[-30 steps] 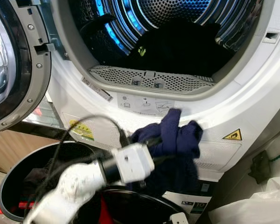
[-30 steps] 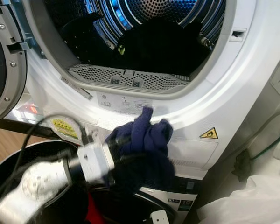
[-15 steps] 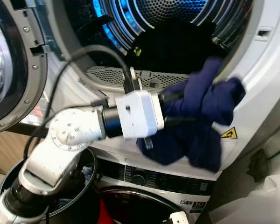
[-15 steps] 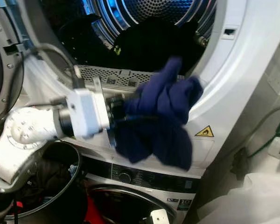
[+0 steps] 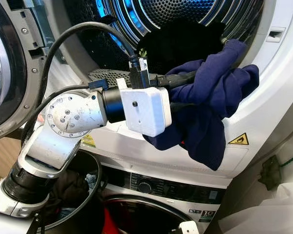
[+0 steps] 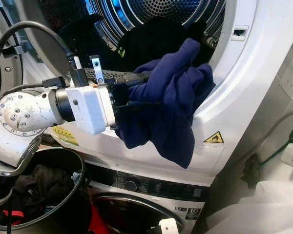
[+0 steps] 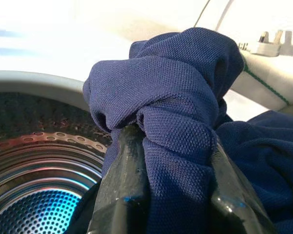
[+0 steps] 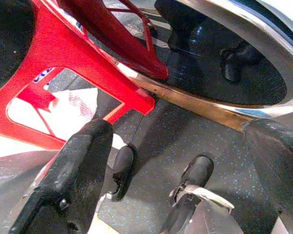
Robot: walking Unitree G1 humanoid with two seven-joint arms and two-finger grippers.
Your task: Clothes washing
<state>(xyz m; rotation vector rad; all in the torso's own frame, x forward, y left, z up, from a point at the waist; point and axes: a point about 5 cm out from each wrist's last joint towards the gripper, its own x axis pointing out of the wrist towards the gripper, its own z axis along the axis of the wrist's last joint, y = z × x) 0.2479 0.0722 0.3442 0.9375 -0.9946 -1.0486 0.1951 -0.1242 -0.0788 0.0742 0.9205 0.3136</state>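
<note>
Left tool (image 7: 173, 195) pinches navy garment (image 5: 212, 105) at drum (image 5: 185, 29) mouth — fingertips buried in cloth.

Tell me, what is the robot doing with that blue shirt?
The robot's left pincer is shut on a dark blue shirt and holds it at the open mouth of the upper machine's drum. Part of the shirt hangs down over the white front. Dark clothes already lie inside the drum. A black basket with more clothes stands below on the robot's left. The right pincer hangs open near the floor.
</note>
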